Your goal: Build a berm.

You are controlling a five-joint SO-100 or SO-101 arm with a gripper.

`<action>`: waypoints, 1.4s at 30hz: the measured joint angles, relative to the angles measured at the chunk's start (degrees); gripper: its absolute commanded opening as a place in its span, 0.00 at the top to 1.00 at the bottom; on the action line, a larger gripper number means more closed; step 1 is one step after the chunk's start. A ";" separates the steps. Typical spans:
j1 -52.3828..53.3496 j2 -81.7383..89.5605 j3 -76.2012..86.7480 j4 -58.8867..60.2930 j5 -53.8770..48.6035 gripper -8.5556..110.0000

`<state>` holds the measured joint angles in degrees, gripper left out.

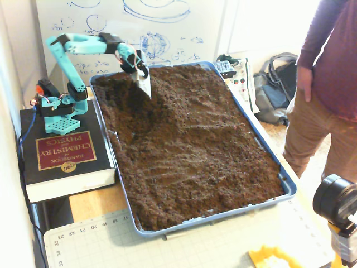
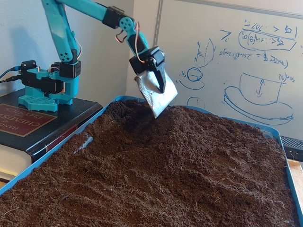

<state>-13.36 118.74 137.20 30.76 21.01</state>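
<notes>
Your arm (image 2: 90,9) is teal printed plastic with black servo blocks at the joints, red and white wires looping near the wrist, and a perforated teal base (image 2: 38,101).

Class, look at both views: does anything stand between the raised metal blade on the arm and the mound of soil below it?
Nothing visible does. The tool hangs in open air just above the mound; only loose soil lies beneath.

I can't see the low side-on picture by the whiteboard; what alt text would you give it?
A turquoise robot arm holds a silvery scoop blade tilted just above dark brown soil in a blue tray. The arm's base sits on a thick book; behind is a whiteboard with blue sketches.
</notes>
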 measured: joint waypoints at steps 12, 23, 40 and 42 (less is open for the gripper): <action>21.53 12.83 23.64 0.00 -37.97 0.93; 35.51 -7.12 22.50 -2.11 -62.75 0.92; 33.13 -36.91 -4.75 -1.23 -51.15 0.93; 31.90 -36.91 -5.63 -1.23 -46.93 0.93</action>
<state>18.54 81.83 131.57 29.53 -25.93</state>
